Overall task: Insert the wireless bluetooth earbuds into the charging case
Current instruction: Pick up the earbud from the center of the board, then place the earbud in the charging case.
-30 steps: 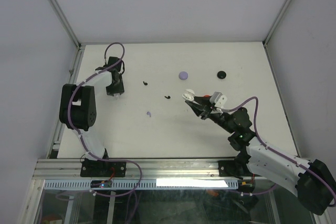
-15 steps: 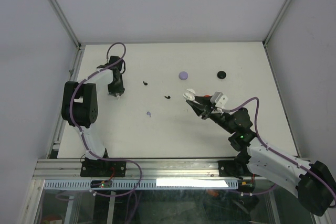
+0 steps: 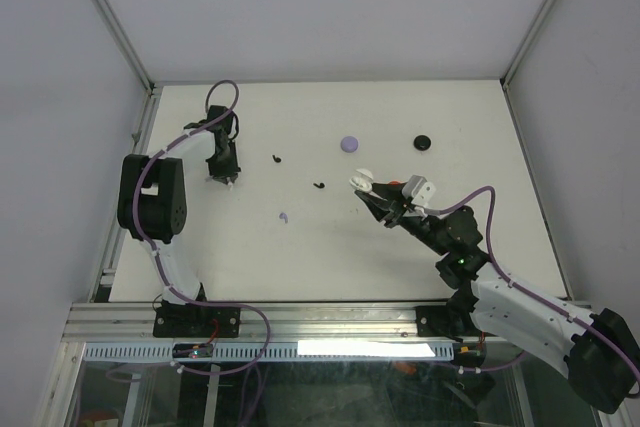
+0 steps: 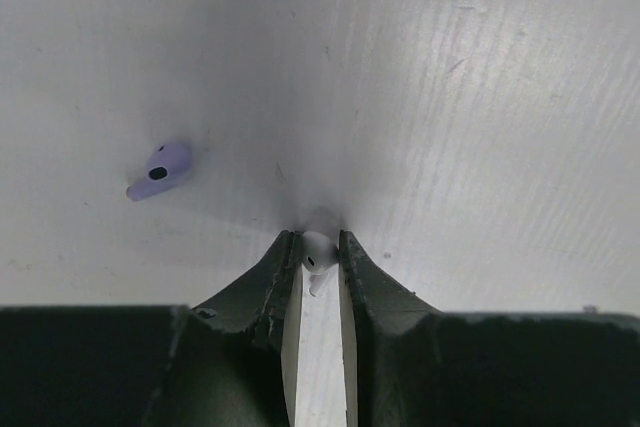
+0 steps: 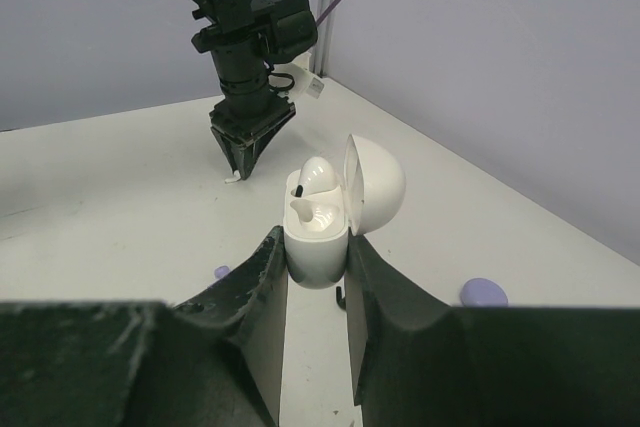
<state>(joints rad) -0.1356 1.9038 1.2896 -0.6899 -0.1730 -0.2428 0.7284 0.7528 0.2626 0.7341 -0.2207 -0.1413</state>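
White earbud [image 4: 318, 252] is down at the table [image 4: 480, 97], pinched in the left gripper [image 4: 318, 239]. Charging case [image 5: 318, 259], lid up, is clamped in the right gripper [image 5: 315, 242], well off to the bud's right.

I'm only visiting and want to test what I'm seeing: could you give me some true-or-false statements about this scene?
1. The left fingers pinch a white earbud. True.
2. The white case between the right fingers has its lid shut. False: the lid stands open.
3. A lilac earbud lies on the table near the left fingers. True.
4. An arm holds the black round case. False: it lies on the table, untouched.
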